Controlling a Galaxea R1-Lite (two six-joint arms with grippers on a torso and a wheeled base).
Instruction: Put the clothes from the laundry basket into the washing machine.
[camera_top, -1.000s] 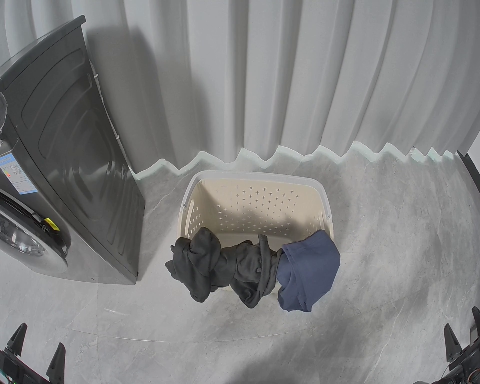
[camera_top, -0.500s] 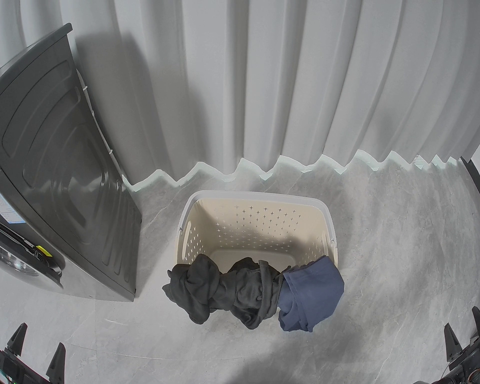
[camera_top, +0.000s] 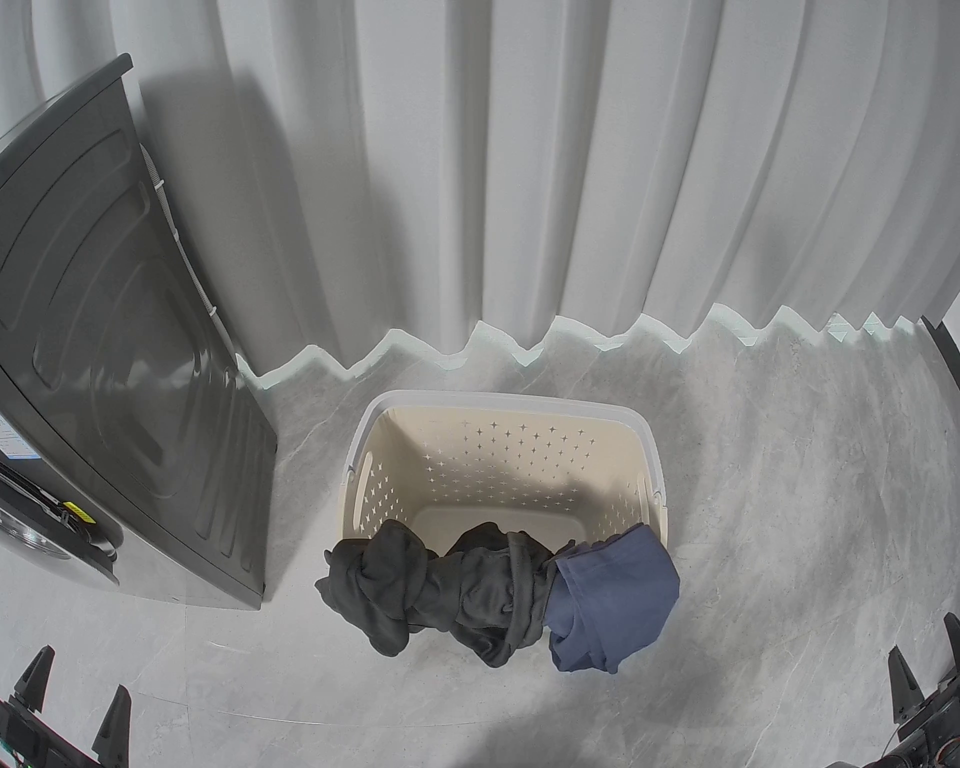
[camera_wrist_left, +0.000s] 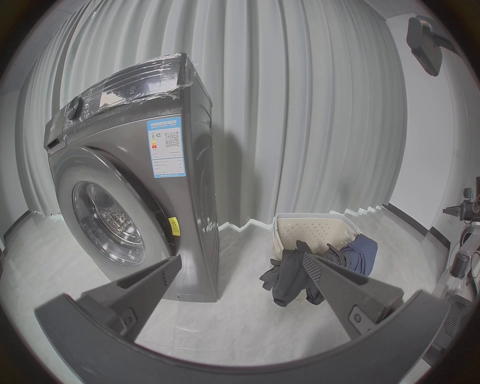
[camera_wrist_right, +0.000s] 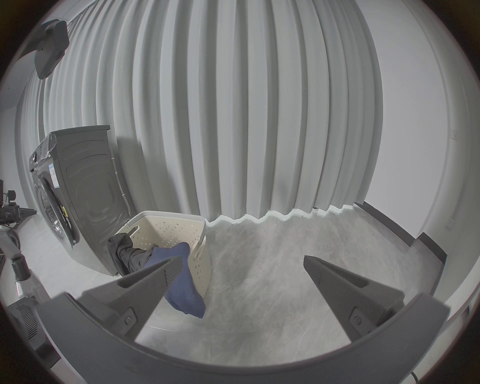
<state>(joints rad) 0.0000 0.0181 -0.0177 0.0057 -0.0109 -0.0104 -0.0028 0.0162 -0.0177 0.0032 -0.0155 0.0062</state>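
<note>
A cream laundry basket (camera_top: 500, 402) stands on the floor by the curtain. Over its near rim hang a dark grey garment (camera_top: 440, 592) and a blue garment (camera_top: 615, 600). The grey washing machine (camera_top: 100, 380) stands to the basket's left, and its round door (camera_wrist_left: 107, 222) is partly open. My left gripper (camera_top: 76, 690) hangs low at the near left, open and empty, well short of the basket (camera_wrist_left: 315, 231). At the near right, my right gripper (camera_top: 925, 655) is also open and empty, away from the blue garment (camera_wrist_right: 182, 290).
A white pleated curtain (camera_top: 560, 150) runs behind the basket and the machine. The grey marble floor (camera_top: 800, 480) lies open to the right of the basket and in front of it. A dark skirting (camera_top: 945, 345) edges the far right.
The whole head picture has shifted, so the camera moved: the basket sits lower and the machine further left. Clothes and both grippers look unchanged.
</note>
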